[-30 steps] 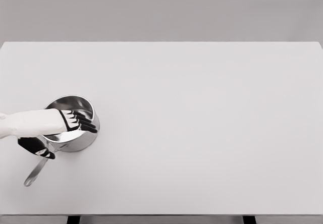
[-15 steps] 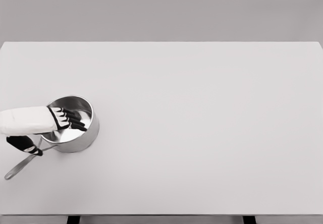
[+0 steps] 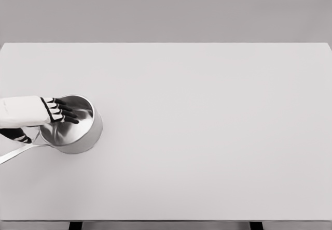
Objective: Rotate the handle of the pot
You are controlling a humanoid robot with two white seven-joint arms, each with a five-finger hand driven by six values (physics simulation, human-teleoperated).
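Note:
A shiny steel pot (image 3: 75, 131) stands on the white table (image 3: 207, 137) near its left edge. Its long thin handle (image 3: 15, 153) points left and slightly toward the front, running out of the picture. My left hand (image 3: 58, 111) comes in from the left edge and hovers over the pot's left rim, fingers (image 3: 66, 112) spread and holding nothing. Its thumb (image 3: 16, 134) hangs lower, just above the handle near where it joins the pot; contact cannot be made out. The right arm is out of view.
The picture's left edge lies close to the pot and cuts off the end of its handle. The table's dark legs (image 3: 75, 225) show at the bottom edge.
The handle has swung from pointing toward the front-left to pointing almost straight left. My left hand has drawn back left and slightly farther, off the pot's middle. The pot body barely shifted.

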